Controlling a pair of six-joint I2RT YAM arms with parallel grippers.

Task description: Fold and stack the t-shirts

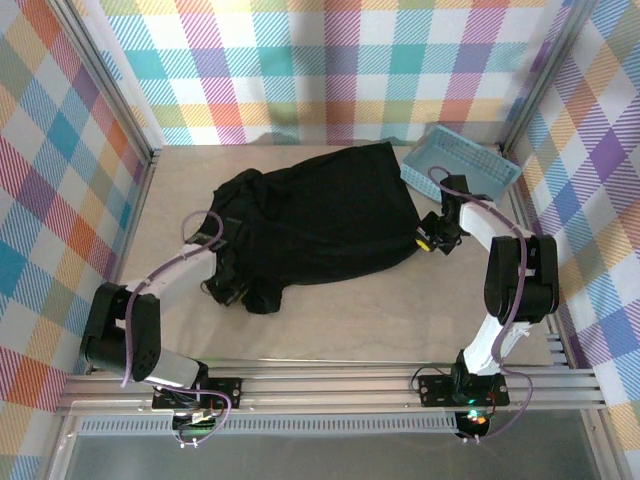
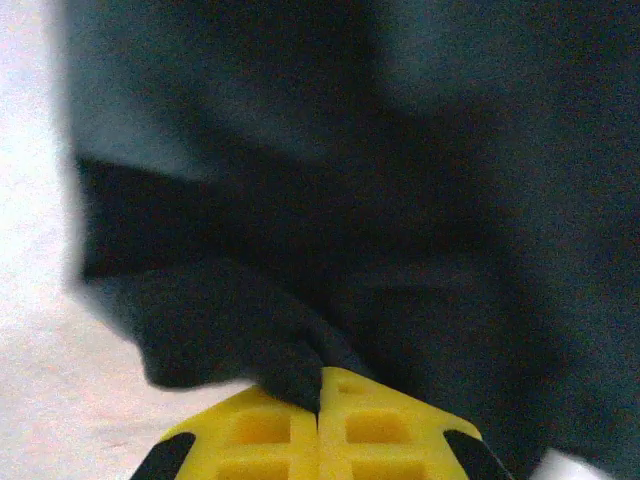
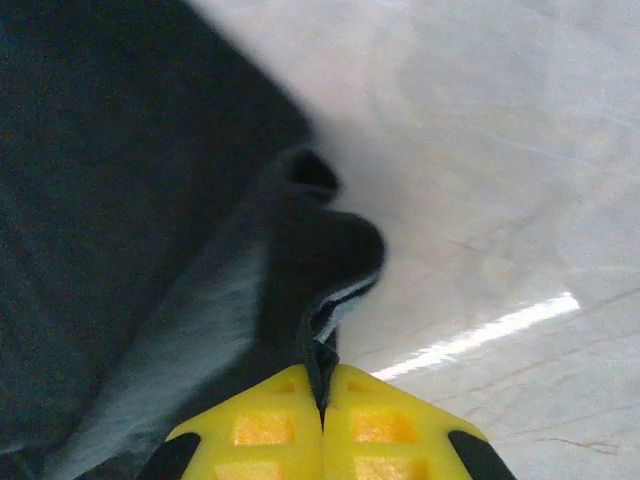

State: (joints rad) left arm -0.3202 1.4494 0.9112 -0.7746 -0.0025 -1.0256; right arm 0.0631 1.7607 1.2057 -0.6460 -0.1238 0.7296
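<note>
Both claws [image 2: 320,378] [image 3: 322,392] low, seemingly pinching t-shirt [image 1: 320,220]

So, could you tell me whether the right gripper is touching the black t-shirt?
Touching. In the right wrist view, the right gripper has its yellow fingers shut on a fold at the edge of the t-shirt, with the fabric pinched between them.

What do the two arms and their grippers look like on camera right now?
The left arm and right arm are alike: white links, bulky black joint housings, and a lilac cable running along each. The left gripper and right gripper have bright yellow fingers moulded with square recesses, and black patches at the outer corners.
</note>
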